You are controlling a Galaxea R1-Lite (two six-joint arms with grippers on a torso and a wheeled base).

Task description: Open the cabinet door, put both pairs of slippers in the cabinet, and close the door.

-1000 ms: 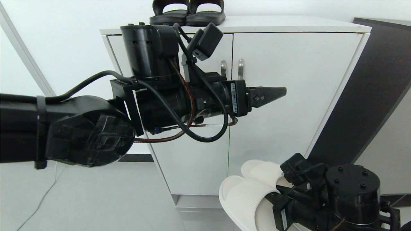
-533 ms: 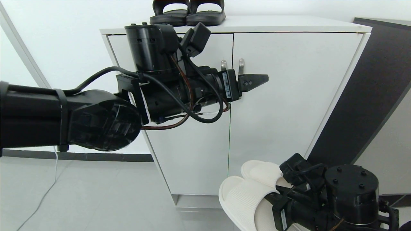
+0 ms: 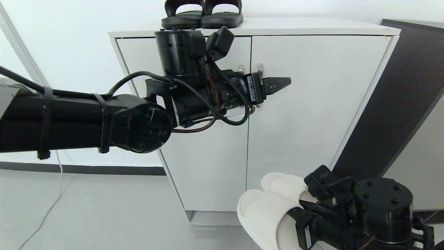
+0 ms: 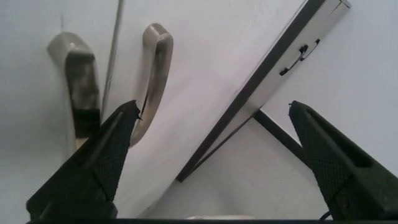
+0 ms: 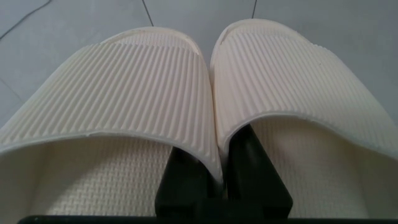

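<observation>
The white cabinet [image 3: 312, 104] has both doors closed, with two metal handles [image 3: 260, 68] side by side at the centre seam. My left gripper [image 3: 278, 84] is held level just in front of the handles, at their height. In the left wrist view it [image 4: 213, 107] is open, with the handles [image 4: 155, 74] near one finger and nothing between the fingers. A black pair of slippers [image 3: 203, 14] sits on the cabinet top. My right gripper [image 3: 296, 212] is low, in front of the right door, shut on the inner edges of the white slippers [image 3: 267, 208] [image 5: 137, 87].
A dark panel [image 3: 399, 104] stands to the right of the cabinet. A white wall rises on its left. A thin cable [image 3: 45, 211] trails over the grey tiled floor [image 3: 104, 215] at the lower left.
My left gripper has moved in toward the cabinet handles, with its arm stretching farther forward. The right arm with the white slippers has stayed nearly still.
</observation>
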